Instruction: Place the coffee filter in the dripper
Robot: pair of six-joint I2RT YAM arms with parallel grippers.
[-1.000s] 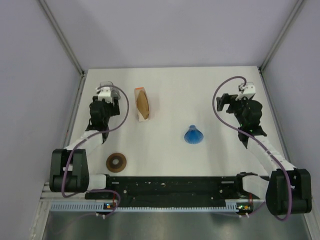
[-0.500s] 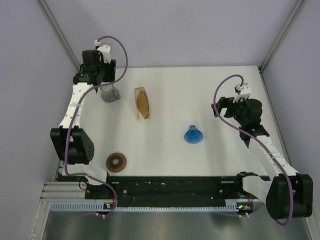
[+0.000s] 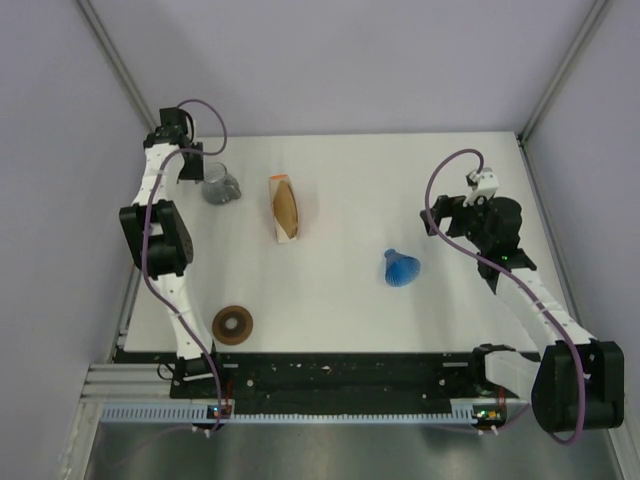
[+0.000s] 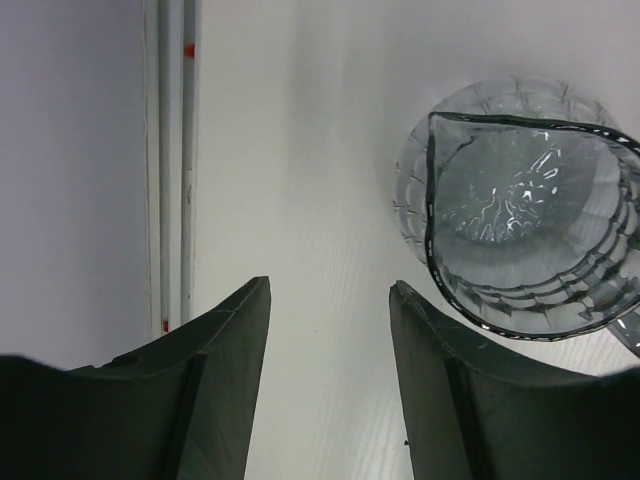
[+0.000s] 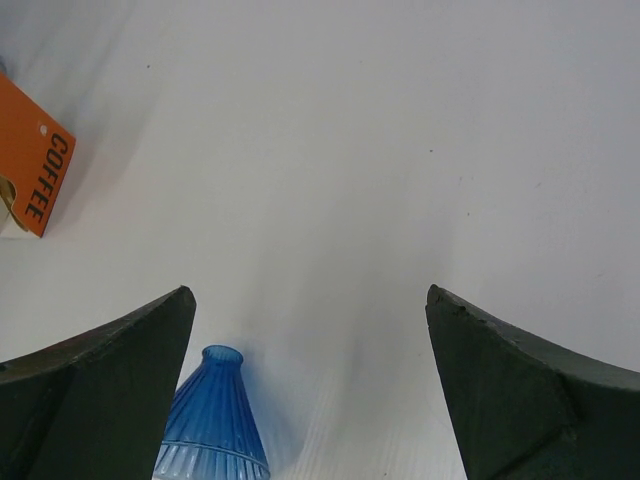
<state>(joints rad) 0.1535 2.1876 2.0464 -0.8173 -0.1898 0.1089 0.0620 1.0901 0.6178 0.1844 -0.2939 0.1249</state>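
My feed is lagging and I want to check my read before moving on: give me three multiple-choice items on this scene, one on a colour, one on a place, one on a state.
1. What colour is the dripper?
A) red B) blue C) green
2. Where does the glass jug stand?
A) far-left part of the table, by the left tool B) right of the dripper C) at the near edge
3. How is the right tool?
A) shut on the dripper B) shut on the glass jug C) open, holding nothing

1 B: the top and right wrist views both show blue.
2 A: the left wrist view shows it just beside that tool.
3 C: its jaws stand wide apart with nothing between them.
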